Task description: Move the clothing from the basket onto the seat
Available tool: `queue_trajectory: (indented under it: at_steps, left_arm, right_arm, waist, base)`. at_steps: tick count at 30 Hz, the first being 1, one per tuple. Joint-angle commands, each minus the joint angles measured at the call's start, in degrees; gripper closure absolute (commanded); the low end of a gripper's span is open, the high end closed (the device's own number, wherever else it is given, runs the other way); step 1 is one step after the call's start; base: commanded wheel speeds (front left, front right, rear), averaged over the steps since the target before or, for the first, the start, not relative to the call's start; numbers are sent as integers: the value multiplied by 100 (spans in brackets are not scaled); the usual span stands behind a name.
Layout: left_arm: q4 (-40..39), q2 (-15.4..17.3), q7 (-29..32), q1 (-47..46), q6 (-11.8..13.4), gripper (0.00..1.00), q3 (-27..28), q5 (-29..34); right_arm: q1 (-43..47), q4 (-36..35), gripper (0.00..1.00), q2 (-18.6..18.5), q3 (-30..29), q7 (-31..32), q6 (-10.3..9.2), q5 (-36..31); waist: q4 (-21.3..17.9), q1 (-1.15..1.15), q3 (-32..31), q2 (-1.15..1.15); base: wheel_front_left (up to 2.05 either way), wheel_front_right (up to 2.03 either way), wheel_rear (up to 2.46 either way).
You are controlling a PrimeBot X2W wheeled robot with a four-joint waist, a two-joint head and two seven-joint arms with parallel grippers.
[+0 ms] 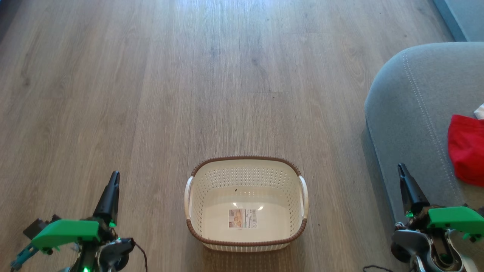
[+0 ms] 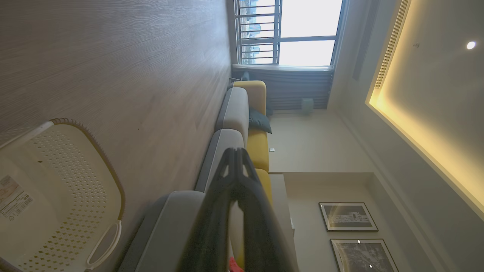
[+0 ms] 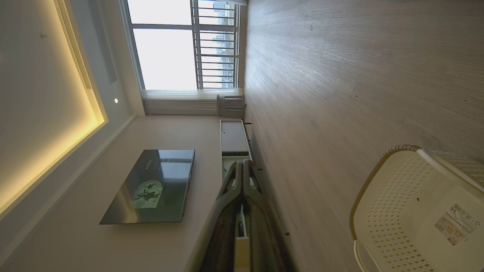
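The red garment (image 1: 467, 153) lies bunched on the seat (image 1: 408, 113), in from its rounded corner and front edge, with the white cloth (image 1: 480, 111) touching its far side. The basket (image 1: 245, 157) stands empty on the floor (image 1: 151, 94). Both pieces look light, limp and easy to grip, so any further lift should pinch a raised fold and expect the rest to drape. The left gripper (image 1: 114, 175) and right gripper (image 1: 401, 168) are closed, fingertips together, holding nothing.
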Motion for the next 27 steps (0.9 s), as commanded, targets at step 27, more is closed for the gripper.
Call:
queue_trajectory:
  at_steps: [27]
  left_arm:
    - [-195, 47, 41, -272, -9, 100, 201, -38]
  right_arm:
    - [-319, -221, 100, -22, 99, 33, 3, 34]
  waist:
    - [0, 0, 0, 0]
  base:
    - [0, 0, 0]
